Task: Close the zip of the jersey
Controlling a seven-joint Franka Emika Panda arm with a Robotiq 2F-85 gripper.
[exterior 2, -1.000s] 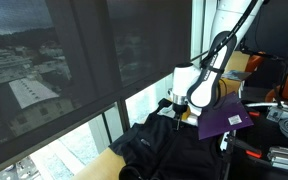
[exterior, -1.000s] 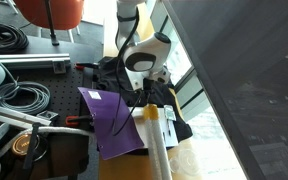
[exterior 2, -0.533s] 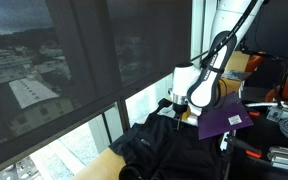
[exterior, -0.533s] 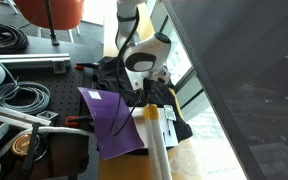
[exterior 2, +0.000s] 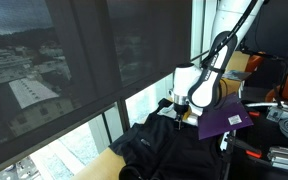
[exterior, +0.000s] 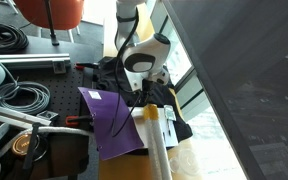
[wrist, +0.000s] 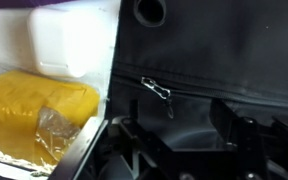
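Note:
The black jersey [exterior: 174, 118] lies rumpled on the table edge by the window; it also shows in the other exterior view [exterior 2: 164, 150] and fills the wrist view [wrist: 224, 50]. The zip [wrist: 244, 92] runs as a thin dark line across the fabric, with a small silver pull [wrist: 160, 92] at its left end. My gripper [wrist: 184, 135] is open, its two dark fingers just below the pull, which hangs near the left finger without being held. In both exterior views the gripper [exterior: 144, 92] [exterior 2: 176, 108] is low over the jersey.
A flat purple sheet [exterior: 109, 120] [exterior 2: 224, 122] lies partly over the jersey. A white block [wrist: 69, 40] and the yellow end of a long roll sit beside the garment. Coiled cables [exterior: 14, 98] and a clamp lie on the bench. Window glass [exterior 2: 74, 80] is close by.

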